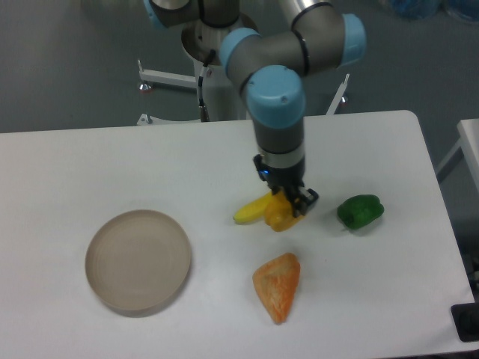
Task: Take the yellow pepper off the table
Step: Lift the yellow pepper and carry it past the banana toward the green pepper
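Observation:
The yellow pepper (pixel 279 218) is small and yellow-orange. It is held above the white table (pixel 90 164) just right of centre, hiding part of a banana (pixel 251 211) from view. My gripper (pixel 288 205) points straight down onto the pepper. Its dark fingers (pixel 305 200) stand on either side of the pepper's top and look closed on it. The pepper is well above the table, and its upper part is hidden by the fingers.
A green pepper (pixel 360 212) lies to the right of the gripper. An orange wedge-shaped piece (pixel 278 286) lies in front of it. A round beige plate (pixel 138 259) sits at the front left. The table's right edge is near the green pepper.

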`<action>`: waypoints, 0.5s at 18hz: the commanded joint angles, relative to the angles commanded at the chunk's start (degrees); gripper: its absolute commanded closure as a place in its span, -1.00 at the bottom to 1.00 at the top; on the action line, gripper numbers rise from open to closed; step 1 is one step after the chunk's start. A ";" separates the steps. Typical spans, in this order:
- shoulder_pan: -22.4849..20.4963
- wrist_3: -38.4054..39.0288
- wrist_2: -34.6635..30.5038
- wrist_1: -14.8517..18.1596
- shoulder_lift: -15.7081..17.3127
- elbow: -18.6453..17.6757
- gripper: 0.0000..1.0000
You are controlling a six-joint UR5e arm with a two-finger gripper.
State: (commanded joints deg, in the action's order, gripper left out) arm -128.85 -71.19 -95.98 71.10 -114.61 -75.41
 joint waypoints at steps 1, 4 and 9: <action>0.00 0.00 0.35 0.00 -0.09 0.09 -0.10; -0.09 0.09 0.53 -0.09 -0.35 0.96 -0.10; -0.09 0.79 0.44 -0.09 -0.88 0.97 -0.10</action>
State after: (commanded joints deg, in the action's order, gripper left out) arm -128.94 -70.40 -95.54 71.02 -115.49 -74.44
